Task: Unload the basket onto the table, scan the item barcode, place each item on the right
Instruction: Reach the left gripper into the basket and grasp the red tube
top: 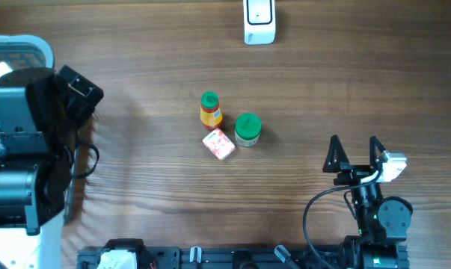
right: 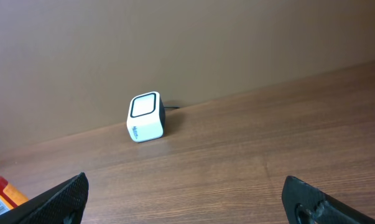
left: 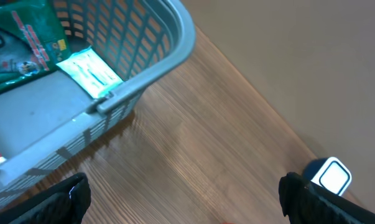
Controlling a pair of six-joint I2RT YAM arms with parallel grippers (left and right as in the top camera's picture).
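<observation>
A brown wood-grain desk (top: 150,179) fills the overhead view, and both wrist views show a plain tan wall behind its far edge. At the far left stands a pale blue slatted basket (left: 168,56). The overhead barely shows it behind the left arm, but the left wrist view looks inside: a green printed packet (left: 25,43), a pale teal-and-white sachet (left: 87,71) lying against the wall, and a scrap of something red and white at the edge, too cropped to name. The left tool (left: 184,202) hangs beside the basket with its fingers spread wide and nothing between them. The right tool (top: 354,146), at the near right, is equally wide apart and empty. The white barcode scanner (top: 259,21) sits at the far edge, right of centre, and the right wrist view shows its dark-rimmed face. Mid-desk, well apart from both tools, three items are clustered: a green-capped bottle (top: 210,110) with a red-and-orange label, a green-lidded jar (top: 247,128) just to its right, and a small pink-and-white carton (top: 219,143) nearest.
</observation>
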